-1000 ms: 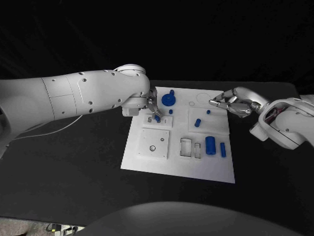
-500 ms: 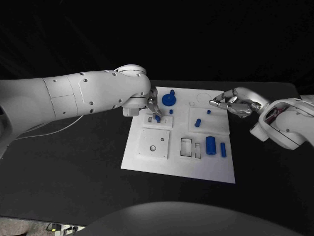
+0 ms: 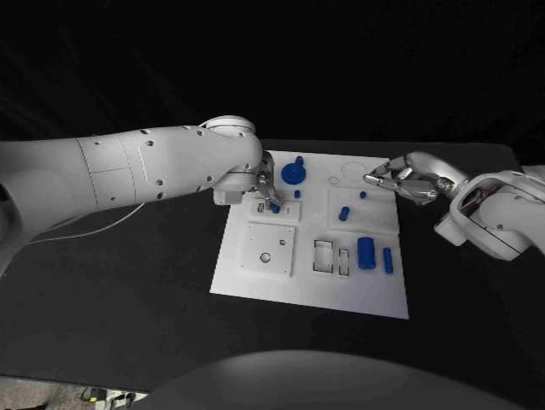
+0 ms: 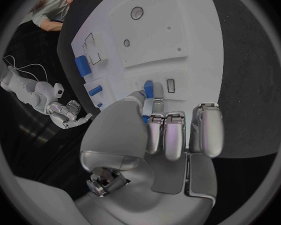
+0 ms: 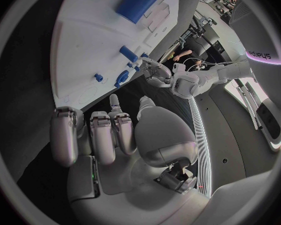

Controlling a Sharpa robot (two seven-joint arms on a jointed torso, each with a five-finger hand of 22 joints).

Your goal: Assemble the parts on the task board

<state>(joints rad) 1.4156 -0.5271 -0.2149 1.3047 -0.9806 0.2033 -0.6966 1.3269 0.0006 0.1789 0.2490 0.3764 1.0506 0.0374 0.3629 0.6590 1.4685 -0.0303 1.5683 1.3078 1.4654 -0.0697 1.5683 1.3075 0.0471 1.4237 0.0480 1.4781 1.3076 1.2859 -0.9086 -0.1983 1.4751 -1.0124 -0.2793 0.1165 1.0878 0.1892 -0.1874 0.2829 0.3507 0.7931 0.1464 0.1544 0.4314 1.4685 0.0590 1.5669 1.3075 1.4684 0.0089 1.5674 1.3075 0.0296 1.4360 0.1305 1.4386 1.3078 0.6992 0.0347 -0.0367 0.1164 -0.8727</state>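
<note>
Black table (image 3: pixel 125 282): matte dark surface, spanning the lower and middle part of the head view; its far edge runs behind the white plate and its right corner sits near the picture's right side. Also seen as a dark surround in the left wrist view (image 4: pixel 240 75) and the right wrist view (image 5: pixel 28 60).

White cable (image 3: pixel 94 226): thin, lying in a loose curve on the table's left portion, running out toward the picture's left edge.

Background beyond the table's far edge: uniformly black, no detail discernible.
</note>
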